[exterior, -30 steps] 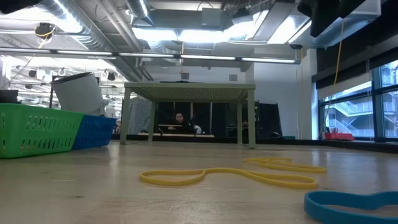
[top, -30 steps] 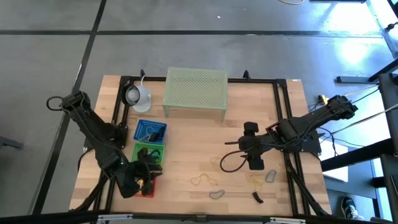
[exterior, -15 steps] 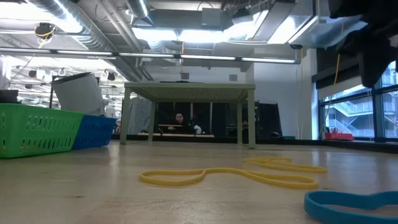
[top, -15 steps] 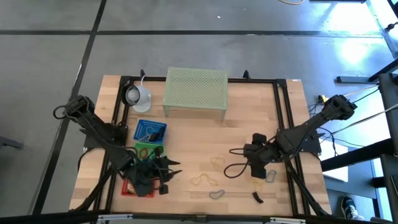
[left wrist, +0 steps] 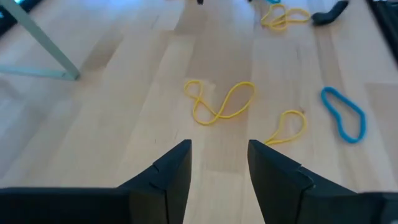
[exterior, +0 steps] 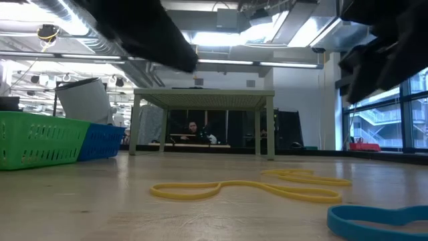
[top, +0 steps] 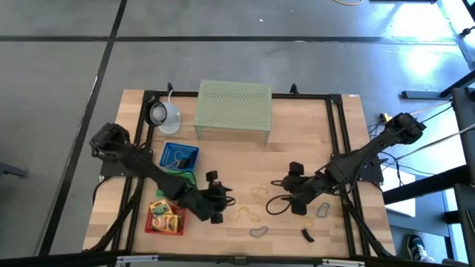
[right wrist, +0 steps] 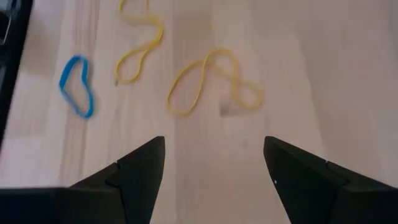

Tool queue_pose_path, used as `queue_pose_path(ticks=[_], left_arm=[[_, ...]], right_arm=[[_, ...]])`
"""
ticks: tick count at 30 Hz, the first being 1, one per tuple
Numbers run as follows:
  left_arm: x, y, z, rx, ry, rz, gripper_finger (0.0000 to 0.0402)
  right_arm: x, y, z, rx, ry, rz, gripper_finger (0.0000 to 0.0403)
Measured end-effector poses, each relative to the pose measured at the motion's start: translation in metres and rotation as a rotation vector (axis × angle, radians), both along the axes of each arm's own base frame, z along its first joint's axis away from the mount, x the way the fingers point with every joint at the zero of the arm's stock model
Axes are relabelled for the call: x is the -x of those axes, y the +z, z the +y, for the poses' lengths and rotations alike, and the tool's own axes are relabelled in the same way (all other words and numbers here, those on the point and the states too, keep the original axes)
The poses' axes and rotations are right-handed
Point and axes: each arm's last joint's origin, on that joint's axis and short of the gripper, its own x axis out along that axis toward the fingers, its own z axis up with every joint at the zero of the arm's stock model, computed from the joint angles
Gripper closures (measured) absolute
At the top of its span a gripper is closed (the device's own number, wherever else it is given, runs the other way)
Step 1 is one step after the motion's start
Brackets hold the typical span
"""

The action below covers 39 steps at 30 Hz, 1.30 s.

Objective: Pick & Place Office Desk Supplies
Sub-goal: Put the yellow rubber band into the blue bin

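Note:
Several thin loops lie flat on the wooden table: a yellow one point(top: 258, 193) point(right wrist: 211, 81), a second yellow one point(top: 243, 215) point(left wrist: 219, 102), a blue-grey one point(top: 257, 231) point(left wrist: 344, 113), and farther right a yellow point(top: 308, 215) and a blue loop point(top: 324, 211). A small black clip point(top: 306, 235) lies near the front edge. Two yellow boxes point(top: 165, 215) sit in a red tray. My left gripper point(top: 220, 206) point(left wrist: 217, 146) hovers open just left of the yellow loops. My right gripper point(top: 286, 191) point(right wrist: 214, 143) hangs open just right of them. Neither touches anything.
A pale green mesh stand point(top: 234, 110) and a white round lamp-like object point(top: 165, 115) are at the back. A blue bin point(top: 179, 156), a green bin point(top: 172, 178) and the red tray point(top: 152, 225) line the left side. A black frame point(top: 338, 141) borders the table.
My left gripper has left the red tray, swung toward the table's right and sunk toward the yellow loops, rolling as it went; the yellow boxes in the tray now show. My right gripper has come down toward the same loops. The loops lie unmoved.

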Motion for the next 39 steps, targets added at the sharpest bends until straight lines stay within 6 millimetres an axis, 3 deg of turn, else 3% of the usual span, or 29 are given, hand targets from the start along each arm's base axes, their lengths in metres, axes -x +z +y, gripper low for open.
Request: queue_pose_path(ticks=[6, 14, 19, 39], left_arm=[[-0.011, -0.018, 0.011, 0.041, 0.053, 0.043, 0.0245], [-0.014, -0.029, -0.001, 0.257, -0.122, 0.133, 0.0222], [-0.019, -0.039, -0.006, 0.173, -0.167, 0.110, 0.0211], [-0.042, -0.073, -0.004, 0.177, -0.303, 0.077, 0.0210]], right_arm=[[-0.005, -0.008, -0.010, 0.026, 0.002, -0.048, 0.0129], [-0.010, -0.006, -0.015, 0.076, -0.036, -0.096, 0.0129], [-0.013, -0.004, -0.016, 0.143, -0.022, -0.147, 0.0129], [-0.020, -0.001, -0.022, 0.129, -0.060, -0.186, 0.0129]])
